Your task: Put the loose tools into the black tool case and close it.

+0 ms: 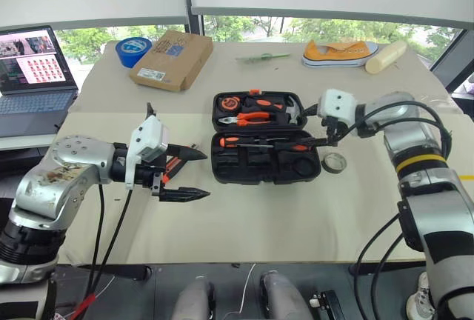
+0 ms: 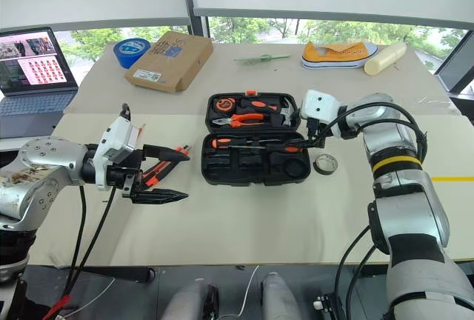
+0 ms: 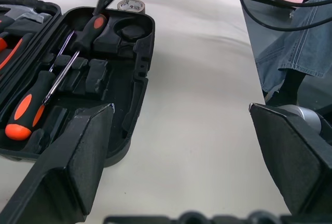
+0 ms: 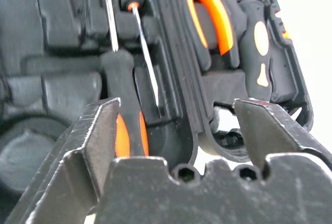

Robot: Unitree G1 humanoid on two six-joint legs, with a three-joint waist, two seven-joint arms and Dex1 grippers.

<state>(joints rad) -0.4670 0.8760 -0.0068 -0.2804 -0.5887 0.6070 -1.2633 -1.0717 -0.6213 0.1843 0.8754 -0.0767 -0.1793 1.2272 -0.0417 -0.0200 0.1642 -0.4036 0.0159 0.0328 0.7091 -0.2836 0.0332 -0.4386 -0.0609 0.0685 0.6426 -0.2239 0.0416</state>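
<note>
- The left gripper (image 1: 194, 174) hovers over the near left part of the table (image 1: 296, 224), jaws spread wide and empty, pointing toward the case; an orange-and-black tool lies half hidden behind its fingers.
- The black tool case (image 1: 266, 139) lies open in the middle of the table, with nothing between it and either gripper.
- Its near half holds two orange-and-black screwdrivers (image 3: 32, 106) lying side by side in moulded slots, with a round recess at the right end.
- The right gripper (image 1: 326, 141) is at the case's right end, jaws apart, straddling the handle of one screwdriver (image 4: 124, 130) without visibly pinching it.
- A small dark tape roll (image 1: 334, 162) lies loose on the table just beside the case's right edge.
- The far half of the case holds orange-handled pliers (image 1: 252, 118) and a tape measure (image 1: 230, 103).
- Farther back lie a cardboard box (image 1: 172, 59), a blue tape roll (image 1: 132, 50), a yellow shoe (image 1: 338, 52) and, at the left, an open laptop (image 1: 33, 75).
</note>
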